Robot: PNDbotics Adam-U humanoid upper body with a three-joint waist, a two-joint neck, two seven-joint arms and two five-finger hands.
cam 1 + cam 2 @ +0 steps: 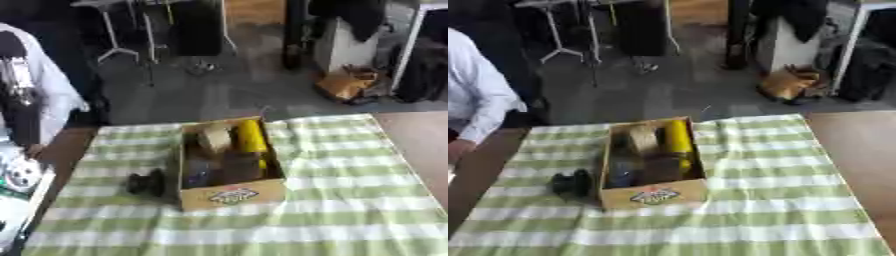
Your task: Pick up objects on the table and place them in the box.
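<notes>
A brown cardboard box (231, 195) with a printed label on its front wall stands on the green and white checked cloth (350, 200). Inside it lie a yellow cylinder (250, 136), a tan roll (213, 139) and some dark items (223, 169) that I cannot make out. A small black object (144, 183) lies on the cloth just left of the box. Only my left hand shows, at the left edge of the left eye view.
A person in a white sleeve (479, 100) is at the left edge, one hand (458, 148) near the table corner. White round parts of my raised left arm show at the far left. Bare brown table (859, 145) shows on the right. Chairs, bags and floor lie beyond.
</notes>
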